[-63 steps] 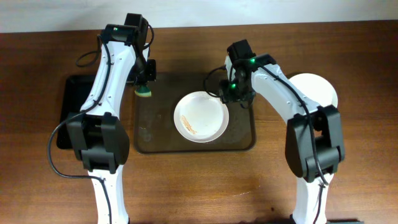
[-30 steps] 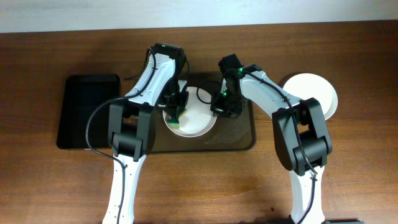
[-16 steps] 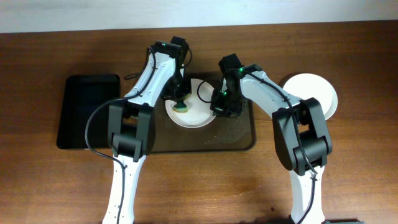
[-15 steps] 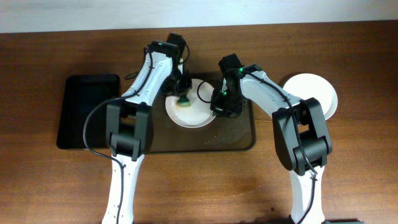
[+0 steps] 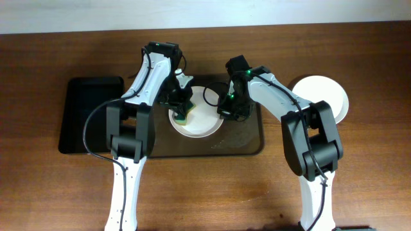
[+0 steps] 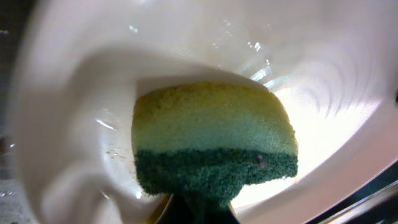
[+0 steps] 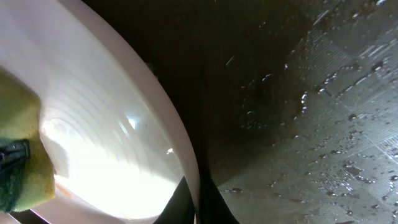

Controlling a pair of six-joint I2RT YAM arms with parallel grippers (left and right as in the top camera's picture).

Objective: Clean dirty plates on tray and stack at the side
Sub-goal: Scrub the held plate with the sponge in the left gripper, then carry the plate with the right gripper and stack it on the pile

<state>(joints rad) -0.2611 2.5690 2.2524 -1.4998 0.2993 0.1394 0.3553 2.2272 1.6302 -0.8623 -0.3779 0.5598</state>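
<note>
A white plate (image 5: 200,119) lies on the dark brown tray (image 5: 247,138), its right rim raised. My right gripper (image 5: 226,112) is shut on that rim, with the plate's edge (image 7: 180,149) pinched between the dark fingers. My left gripper (image 5: 182,106) is shut on a yellow-green sponge (image 5: 182,116), and the sponge (image 6: 211,137) presses flat against the wet inside of the plate (image 6: 74,137). A second white plate (image 5: 322,95) sits on the table at the right, off the tray.
A smaller glossy black tray (image 5: 87,115) lies on the table left of the brown tray. Water drops cover the tray surface (image 7: 323,124) to the right of the plate. Both arms cross above the tray's rear half.
The left gripper has brought the sponge from the tray's left edge onto the plate and rubbed it back and forth across the plate's left part. The right gripper keeps its hold on the rim.
</note>
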